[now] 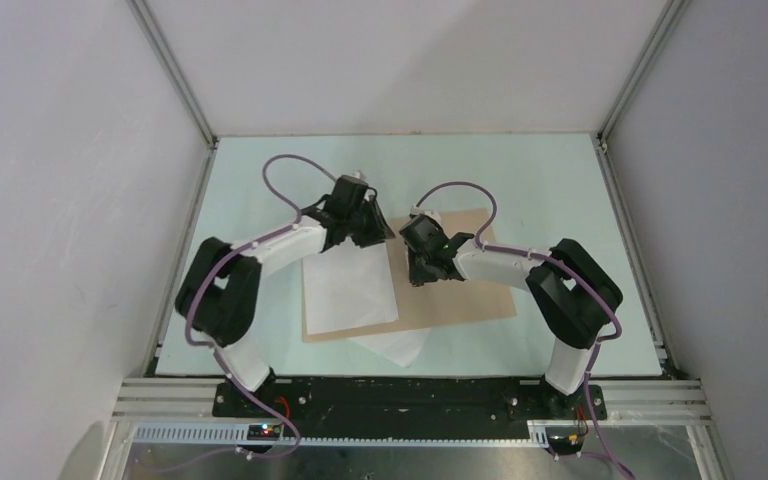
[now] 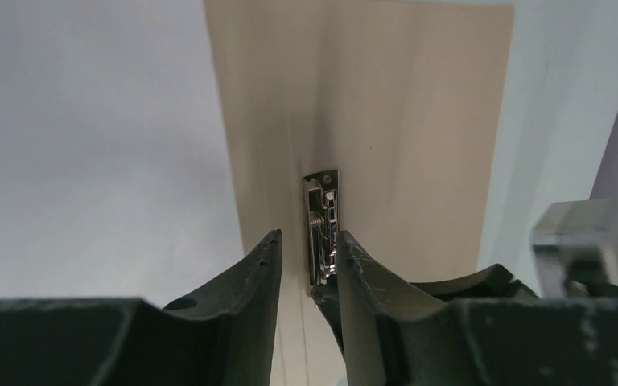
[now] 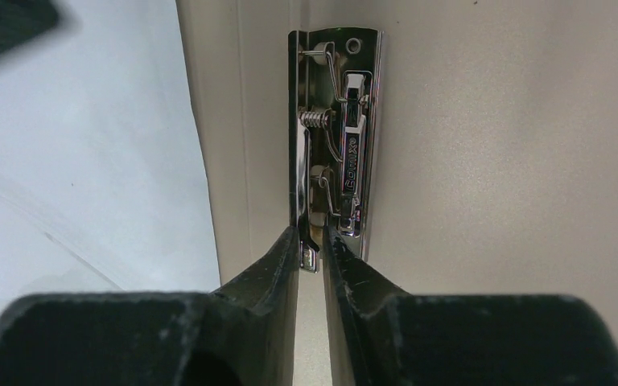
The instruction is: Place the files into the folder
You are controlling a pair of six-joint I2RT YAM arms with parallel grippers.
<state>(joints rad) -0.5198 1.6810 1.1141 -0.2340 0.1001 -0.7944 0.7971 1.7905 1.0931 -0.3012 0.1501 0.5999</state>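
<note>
The tan folder (image 1: 470, 295) lies open on the table, and the white files (image 1: 348, 285) rest on its left half. Both grippers meet over its spine. My left gripper (image 1: 378, 232) (image 2: 306, 241) is open, its fingers straddling the spine beside the metal clip (image 2: 323, 225) and holding nothing. My right gripper (image 1: 416, 268) (image 3: 312, 233) is shut on the near end tab of the clip (image 3: 339, 137). In both wrist views the files (image 2: 88, 145) (image 3: 88, 161) lie left of the clip and bare folder (image 2: 402, 104) (image 3: 515, 161) right of it.
A white sheet corner (image 1: 395, 347) sticks out from under the folder's near edge. The pale green table mat (image 1: 560, 180) is bounded by white walls and aluminium frame posts (image 1: 175, 75) on three sides.
</note>
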